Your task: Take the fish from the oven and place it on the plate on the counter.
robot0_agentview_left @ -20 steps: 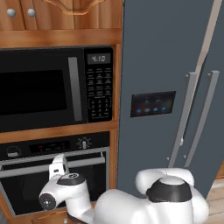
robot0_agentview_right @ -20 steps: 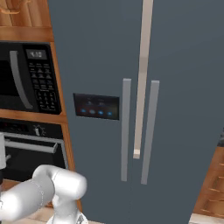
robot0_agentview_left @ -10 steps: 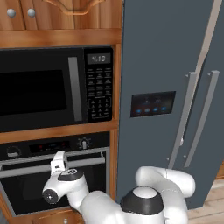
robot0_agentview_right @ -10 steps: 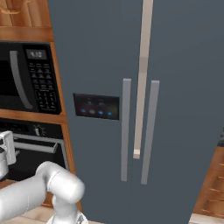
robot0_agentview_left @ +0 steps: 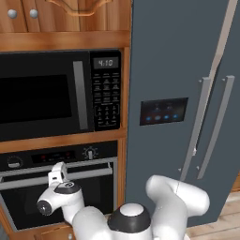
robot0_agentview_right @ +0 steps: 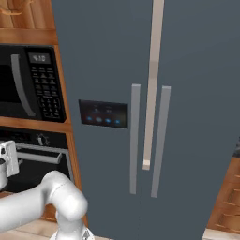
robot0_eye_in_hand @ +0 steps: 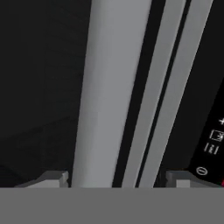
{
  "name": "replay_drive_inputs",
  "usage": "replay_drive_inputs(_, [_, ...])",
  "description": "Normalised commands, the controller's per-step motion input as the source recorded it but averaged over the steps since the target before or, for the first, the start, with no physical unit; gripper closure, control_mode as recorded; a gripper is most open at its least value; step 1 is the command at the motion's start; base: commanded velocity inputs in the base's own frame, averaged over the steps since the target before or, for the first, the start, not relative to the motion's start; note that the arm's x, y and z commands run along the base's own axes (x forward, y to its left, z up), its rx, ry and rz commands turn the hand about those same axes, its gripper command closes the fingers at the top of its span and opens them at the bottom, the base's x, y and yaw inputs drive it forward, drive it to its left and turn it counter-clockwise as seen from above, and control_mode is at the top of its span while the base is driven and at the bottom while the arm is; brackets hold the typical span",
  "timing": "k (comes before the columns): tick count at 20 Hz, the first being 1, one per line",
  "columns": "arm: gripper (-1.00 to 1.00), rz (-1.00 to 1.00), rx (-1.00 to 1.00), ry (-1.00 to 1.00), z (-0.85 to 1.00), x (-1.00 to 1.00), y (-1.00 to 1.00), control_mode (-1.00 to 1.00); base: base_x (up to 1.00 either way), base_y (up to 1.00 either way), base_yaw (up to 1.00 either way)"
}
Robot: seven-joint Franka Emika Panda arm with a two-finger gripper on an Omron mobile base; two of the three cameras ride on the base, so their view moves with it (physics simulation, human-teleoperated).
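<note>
The black wall oven (robot0_agentview_left: 28, 201) sits under the microwave with its door closed. Its long silver bar handle (robot0_agentview_left: 89, 173) runs across the top of the door. My gripper (robot0_agentview_left: 57, 170) is at the left part of that handle, also seen at the left edge of the right base view as the gripper (robot0_agentview_right: 8, 157). In the hand view the handle (robot0_eye_in_hand: 107, 87) passes between the two fingertips (robot0_eye_in_hand: 54, 179), which stand apart on either side of it, with a gap on the right side. The fish, the plate and the counter are out of view.
A black microwave (robot0_agentview_left: 56, 93) with a keypad sits above the oven in wooden cabinetry. A tall grey fridge (robot0_agentview_left: 187, 93) with two vertical handles stands right of it. My white arm's elbow (robot0_agentview_left: 178, 197) bulks low in front of the fridge.
The fingers are still wide open around the oven handle. The arm's elbow has swung left, and the hand has stayed at the handle.
</note>
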Motion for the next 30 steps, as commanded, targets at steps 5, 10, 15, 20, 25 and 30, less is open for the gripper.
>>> replay_drive_inputs(5, [-1.0,0.0,0.0,0.0,-0.46,0.06,0.41,-1.0,0.0,0.0,0.0])
replay_drive_inputs(10, [-1.0,0.0,0.0,0.0,-0.34,0.02,0.28,-1.0,0.0,0.0,0.0])
replay_drive_inputs(15, [-1.0,0.0,0.0,-0.08,-0.02,0.03,0.03,-1.0,0.0,0.0,0.0])
replay_drive_inputs(20, [-1.0,0.0,0.0,-0.03,-0.03,0.25,0.0,-1.0,0.0,0.0,0.0])
replay_drive_inputs(25, [-1.0,0.0,0.0,0.0,0.0,0.36,-0.02,-1.0,0.0,0.0,0.0])
replay_drive_inputs(30, [-1.0,0.01,0.0,-0.06,0.13,0.03,-0.08,-1.0,0.0,0.0,0.0])
